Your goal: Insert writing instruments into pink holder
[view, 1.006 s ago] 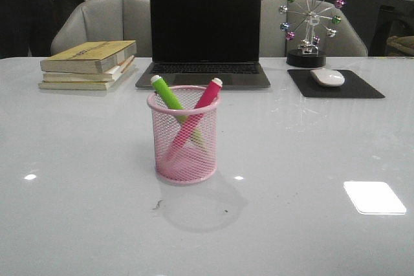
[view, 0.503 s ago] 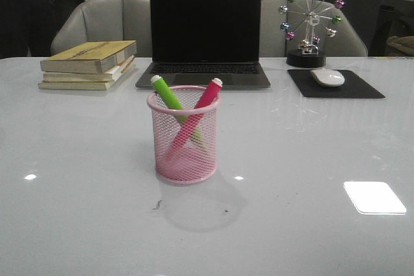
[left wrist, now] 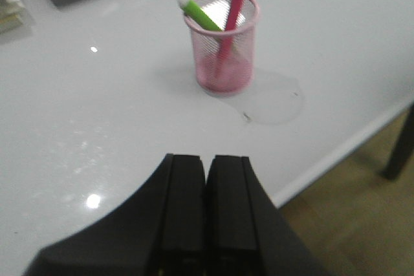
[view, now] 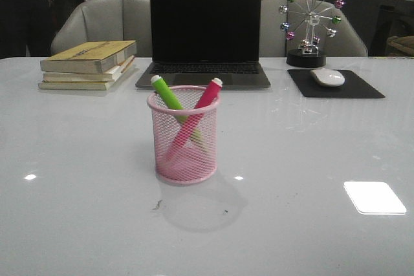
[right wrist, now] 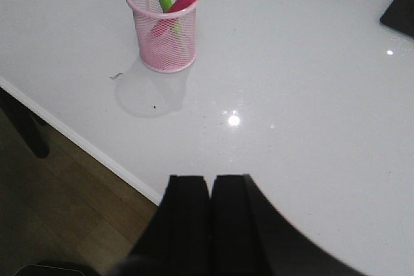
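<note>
The pink holder (view: 184, 137) stands upright on the white table, in front of the laptop. Inside it lean two writing instruments, crossed: a lime green marker (view: 167, 94) tilting left and a magenta marker (view: 206, 97) tilting right, white ends above the rim. The left wrist view shows the holder (left wrist: 223, 43) well away from my left gripper (left wrist: 206, 159), which is shut and holds nothing. From the right wrist I see the holder (right wrist: 165, 24) with both markers, far from my right gripper (right wrist: 209, 180), also shut and holding nothing. Neither gripper appears in the front view.
A black laptop (view: 204, 33) sits behind the holder, a stack of books (view: 89, 64) at the back left, a mouse (view: 327, 77) on a black pad and a ferris-wheel ornament (view: 308, 27) at the back right. The table's near edge (right wrist: 84, 143) runs close to both grippers.
Holder, markers and table objects have not moved. Only the people behind the table shift slightly.
</note>
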You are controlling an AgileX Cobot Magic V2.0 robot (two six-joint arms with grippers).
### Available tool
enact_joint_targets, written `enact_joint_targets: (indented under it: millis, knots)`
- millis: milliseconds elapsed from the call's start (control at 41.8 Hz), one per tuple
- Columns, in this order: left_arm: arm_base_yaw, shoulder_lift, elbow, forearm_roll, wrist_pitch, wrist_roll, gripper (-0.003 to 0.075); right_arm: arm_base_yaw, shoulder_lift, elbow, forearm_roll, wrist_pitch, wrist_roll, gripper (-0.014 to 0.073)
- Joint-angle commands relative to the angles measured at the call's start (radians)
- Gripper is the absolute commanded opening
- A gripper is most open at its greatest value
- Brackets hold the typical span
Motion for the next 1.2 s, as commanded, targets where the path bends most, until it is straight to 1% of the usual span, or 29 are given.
enact_joint_targets:
  millis: [0, 24, 48, 96, 168, 263, 407, 503, 670, 694, 742, 790, 838, 982, 1078, 1173]
  knots:
    - [0.093, -0.072, 0.051, -0.021, -0.234, -0.009, 0.0099, -0.008, 0.006, -0.027, -0.003, -0.068, -0.008, 0.0038]
    - [0.117, -0.082, 0.065, -0.031, -0.262, -0.009, 0.0099, -0.008, 0.006, -0.027, -0.003, -0.068, -0.008, 0.0038]
    - [0.152, -0.107, 0.099, -0.042, -0.333, -0.009, 0.0099, -0.008, 0.006, -0.027, -0.003, -0.068, -0.008, 0.0038]
    - [0.221, -0.143, 0.153, -0.058, -0.437, -0.009, 0.0099, -0.008, 0.006, -0.027, -0.003, -0.068, -0.008, 0.0038]
    - [0.306, -0.184, 0.212, -0.097, -0.529, -0.009, 0.0099, -0.008, 0.006, -0.027, -0.003, -0.068, -0.008, 0.0038]
    - [0.424, -0.234, 0.266, -0.137, -0.562, -0.009, 0.0099, -0.008, 0.006, -0.027, -0.003, -0.068, -0.008, 0.0038]
    - [0.519, -0.311, 0.319, -0.136, -0.565, -0.009, 0.0099, -0.008, 0.006, -0.027, -0.003, -0.068, -0.008, 0.0038]
    - [0.542, -0.347, 0.338, -0.136, -0.565, -0.009, 0.0099, -0.008, 0.006, -0.027, -0.003, -0.068, -0.008, 0.0038]
    - [0.542, -0.362, 0.390, -0.118, -0.586, -0.014, 0.0099, -0.008, 0.006, -0.027, -0.003, -0.068, -0.008, 0.0038]
    - [0.542, -0.362, 0.399, -0.104, -0.595, -0.041, 0.0099, -0.008, 0.006, -0.027, -0.003, -0.068, -0.008, 0.0038]
    - [0.534, -0.362, 0.412, -0.017, -0.595, -0.115, 0.0099, -0.008, 0.006, -0.027, -0.003, -0.067, -0.008, 0.0038]
    - [0.526, -0.362, 0.419, 0.081, -0.586, -0.240, 0.0099, -0.008, 0.006, -0.027, -0.003, -0.067, -0.008, 0.0038]
    - [0.518, -0.362, 0.419, 0.139, -0.571, -0.285, 0.0099, -0.008, 0.006, -0.027, -0.003, -0.067, -0.008, 0.0038]
    - [0.511, -0.362, 0.419, 0.145, -0.595, -0.246, 0.0099, -0.008, 0.006, -0.027, -0.003, -0.067, -0.008, 0.0038]
    - [0.511, -0.362, 0.419, 0.085, -0.616, -0.165, 0.0099, -0.008, 0.006, -0.027, -0.003, -0.067, -0.008, 0.0038]
    - [0.511, -0.362, 0.419, -0.010, -0.620, -0.084, 0.0099, -0.008, 0.006, -0.027, -0.003, -0.067, -0.008, 0.0038]
